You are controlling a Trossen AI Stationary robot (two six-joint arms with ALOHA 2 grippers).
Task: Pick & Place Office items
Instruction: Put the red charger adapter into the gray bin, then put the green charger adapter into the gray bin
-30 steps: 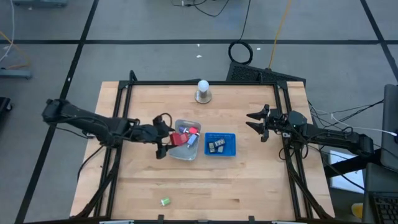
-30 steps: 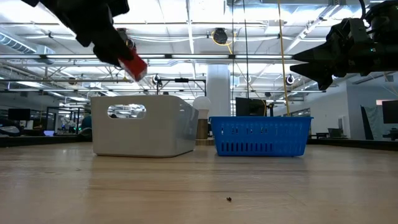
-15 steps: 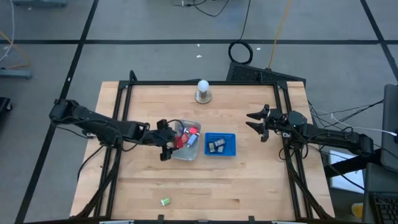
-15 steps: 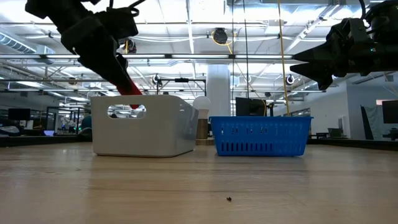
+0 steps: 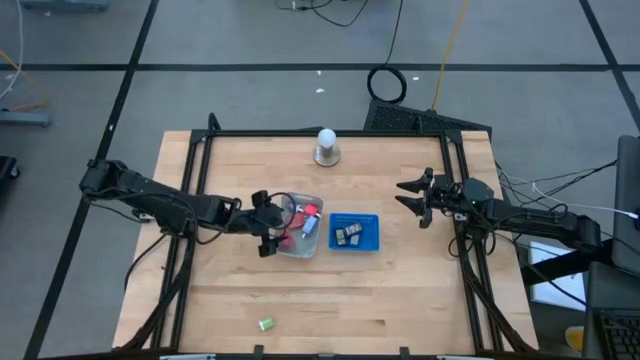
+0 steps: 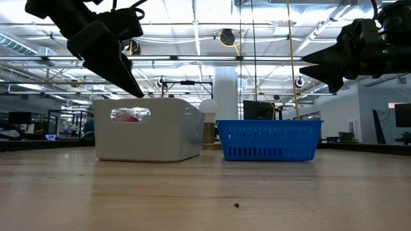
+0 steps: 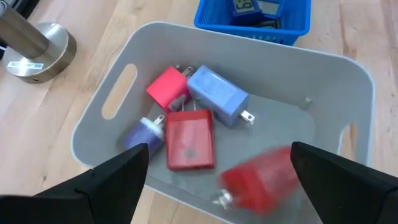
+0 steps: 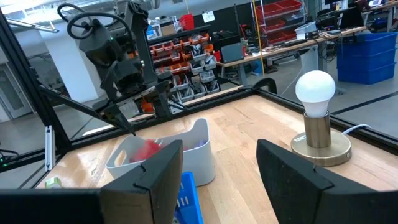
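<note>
The left gripper [image 5: 268, 226] hovers at frame centre with fingers spread and empty, over the grey tray's [image 7: 348, 81] left rim. A blurred red item [image 7: 264, 177] lies inside among the other office items [image 7: 189, 118]. The right gripper [image 5: 412, 197], centre-right, is also spread apart.

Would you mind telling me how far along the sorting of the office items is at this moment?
Done: several chargers lie in the grey tray, and small items sit in the blue basket. In hand: nothing; the left gripper is open over the tray, with a blurred red charger just below it. The right gripper waits open beside the basket. Left: a green item near the table's front edge.
</note>
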